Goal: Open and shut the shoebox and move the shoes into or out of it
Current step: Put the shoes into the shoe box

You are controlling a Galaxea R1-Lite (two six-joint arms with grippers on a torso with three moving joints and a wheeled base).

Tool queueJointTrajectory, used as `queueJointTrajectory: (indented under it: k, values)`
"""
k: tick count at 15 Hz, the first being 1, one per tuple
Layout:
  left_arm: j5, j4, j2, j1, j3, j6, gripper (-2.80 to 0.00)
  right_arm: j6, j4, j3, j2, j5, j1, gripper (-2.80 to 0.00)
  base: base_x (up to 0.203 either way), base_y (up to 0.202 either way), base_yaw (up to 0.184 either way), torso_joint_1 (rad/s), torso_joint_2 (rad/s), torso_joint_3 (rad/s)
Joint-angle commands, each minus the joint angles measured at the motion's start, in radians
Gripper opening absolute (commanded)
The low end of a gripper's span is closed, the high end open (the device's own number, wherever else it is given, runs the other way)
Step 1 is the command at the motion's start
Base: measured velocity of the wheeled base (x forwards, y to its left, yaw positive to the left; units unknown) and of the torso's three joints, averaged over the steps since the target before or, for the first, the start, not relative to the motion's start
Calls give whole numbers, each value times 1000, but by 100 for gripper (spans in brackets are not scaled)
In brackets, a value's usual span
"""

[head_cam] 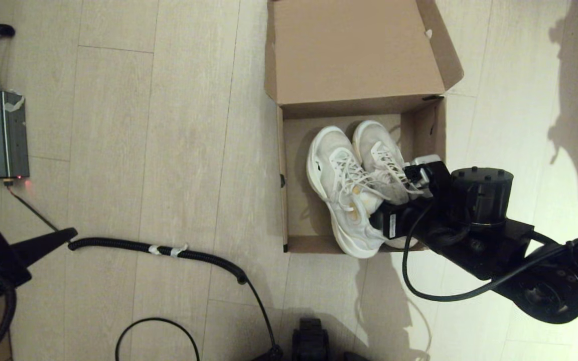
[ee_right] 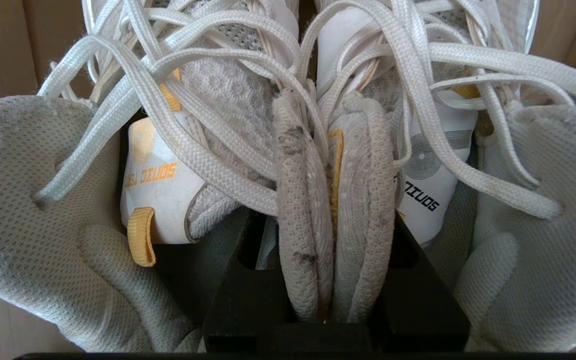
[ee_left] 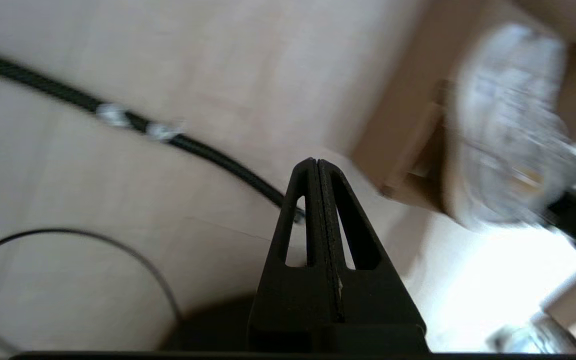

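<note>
Shoebox [head_cam: 289,200] sits on the floor [head_cam: 143,150], upper-centre to right of the head frame, lid [head_cam: 354,50] swung fully back and open. Shoes [head_cam: 354,185] are both inside it, side by side, toes toward the lid, heels tipped up over the near wall at the lower edge of the box.

Right claw [ee_right: 335,220] is in at the heel end, around the two inner collars (right wrist view shows both padded edges between the fingers [ee_right: 228,280]). Left claw [ee_left: 318,200] is moving at the lower left of the head frame, well apart from the box, fingers pressed together on nothing.

Progress, judged: opening is done; the pair is in the box with the claw at its collars, so either lifting out or setting in is under way (can't tell which). Left: finish that move, release, close the lid.
</note>
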Motion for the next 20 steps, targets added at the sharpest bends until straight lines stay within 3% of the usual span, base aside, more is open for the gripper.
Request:
queueJointTrajectory:
  k: [1, 2, 8, 10, 13, 14, 18, 20]
  values:
    - [-20, 18, -55, -18, 2, -2, -280, 0, -5, 2, 23, 1, 0, -280, 0, 0, 0, 0, 0, 0]
    - [-22, 49, -58, -18, -6, -2, -280, 0, -5, -3, 39, -1, 0, 0, 0, 0, 0, 0, 0, 0]
    - [-14, 68, -68, -18, -16, 1, -280, -3, -11, 3, 13, -66, 5, 0, 0, 0, 0, 0, 0, 0]
    - [-18, 154, -79, -21, -34, 15, -280, 2, 6, 14, -79, -86, 11, 0, 0, 0, 0, 0, 0, 0]
    - [-34, 234, -44, -133, -44, 18, -280, 31, 69, 56, -258, -150, 0, 0, 0, 0, 0, 0, 0, 0]
    - [-30, 235, -2, -183, -49, 18, -280, 36, 88, 84, -322, -163, -23, -280, 0, 0, 0, 0, 0, 0]
    - [-6, 211, 185, -303, -98, 29, -280, 40, 161, 154, -431, -209, -243, -280, 0, 0, 0, 0, 0, 0]
    - [15, 175, 284, -366, -134, 53, -280, 37, 172, 140, -387, -215, -300, -280, 0, 0, 0, 0, 0, 0]
